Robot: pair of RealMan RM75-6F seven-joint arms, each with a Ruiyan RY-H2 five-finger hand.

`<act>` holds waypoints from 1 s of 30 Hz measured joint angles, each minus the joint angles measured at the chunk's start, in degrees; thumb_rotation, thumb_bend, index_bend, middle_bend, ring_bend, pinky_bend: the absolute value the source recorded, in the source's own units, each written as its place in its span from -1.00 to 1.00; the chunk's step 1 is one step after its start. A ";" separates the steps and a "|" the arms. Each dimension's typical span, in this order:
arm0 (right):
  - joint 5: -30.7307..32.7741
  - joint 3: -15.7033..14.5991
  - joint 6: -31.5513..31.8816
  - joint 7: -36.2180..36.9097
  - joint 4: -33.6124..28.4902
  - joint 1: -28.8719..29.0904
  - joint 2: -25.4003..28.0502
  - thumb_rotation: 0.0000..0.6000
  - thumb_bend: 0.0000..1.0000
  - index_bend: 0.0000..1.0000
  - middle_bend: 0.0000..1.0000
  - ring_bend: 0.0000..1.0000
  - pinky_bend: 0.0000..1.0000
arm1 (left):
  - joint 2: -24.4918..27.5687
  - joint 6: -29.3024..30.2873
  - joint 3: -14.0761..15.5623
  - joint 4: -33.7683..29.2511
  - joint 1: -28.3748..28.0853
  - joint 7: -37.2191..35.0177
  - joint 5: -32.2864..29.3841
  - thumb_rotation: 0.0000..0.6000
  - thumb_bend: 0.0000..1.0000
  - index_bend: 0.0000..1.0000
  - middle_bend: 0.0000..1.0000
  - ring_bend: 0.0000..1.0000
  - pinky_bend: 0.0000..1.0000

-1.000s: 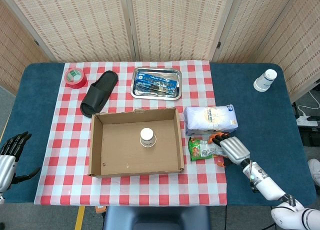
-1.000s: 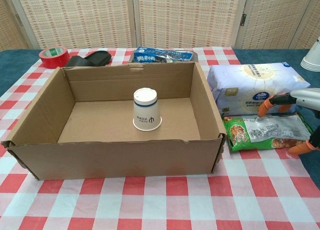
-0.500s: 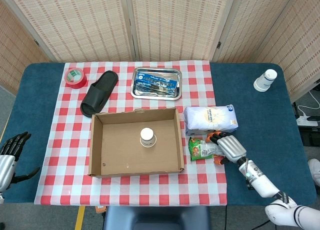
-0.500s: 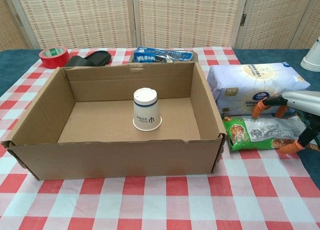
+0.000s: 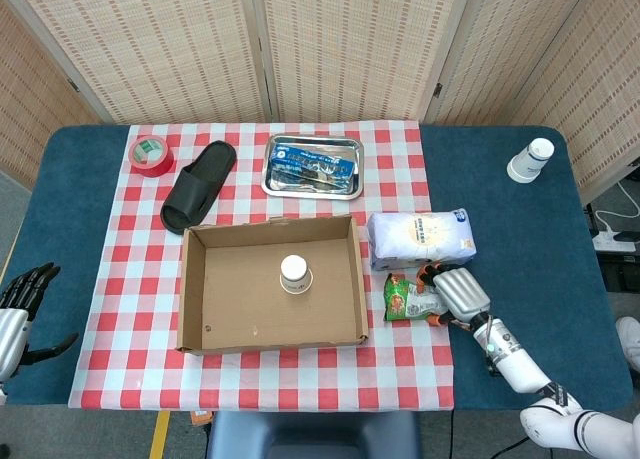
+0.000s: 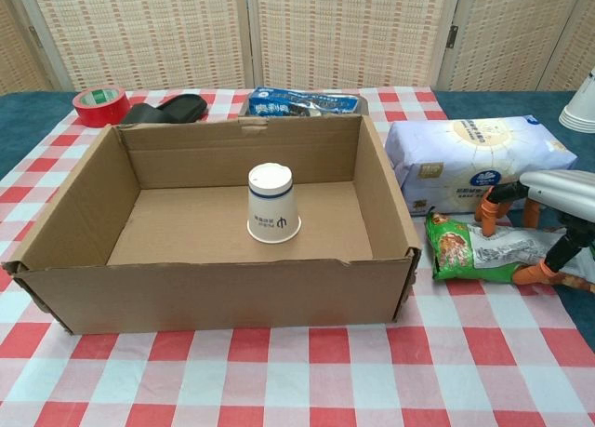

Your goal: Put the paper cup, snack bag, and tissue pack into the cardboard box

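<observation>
On the checked cloth [image 5: 140,269], right hand [image 6: 548,204] fingers [image 6: 488,206] clasp the snack bag [image 6: 469,255] beside the tissue pack [image 6: 469,157].

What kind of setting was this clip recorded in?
Probably an indoor lab or demo space staged as a home table: woven folding screens closing off the back, a checkered tablecloth over a blue table, and unrelated props such as a slipper and tape roll.

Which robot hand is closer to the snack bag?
The right hand. Its fingers close around the snack bag beside the box. The left hand is far off at the table's left edge, fingers apart.
</observation>
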 measured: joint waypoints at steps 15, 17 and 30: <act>-1.08 0.64 4.62 -0.80 2.34 -1.27 -2.13 1.00 -0.34 0.68 0.08 0.12 0.53 | 0.00 0.09 0.06 0.06 -0.02 -0.14 0.21 1.00 -0.64 -1.00 -1.00 -1.00 -0.84; -1.49 0.63 5.51 -0.75 1.87 -1.44 -1.84 1.00 -0.32 0.70 0.10 0.15 0.56 | 0.03 0.13 0.08 0.01 -0.02 -0.12 0.29 1.00 -0.64 -1.00 -1.00 -1.00 -0.84; -3.60 3.00 12.86 -7.14 -12.34 -2.36 6.85 1.00 -0.30 0.73 0.13 0.19 0.59 | 0.24 0.51 0.18 -0.81 0.07 0.66 0.61 1.00 -0.64 -1.00 -1.00 -1.00 -0.84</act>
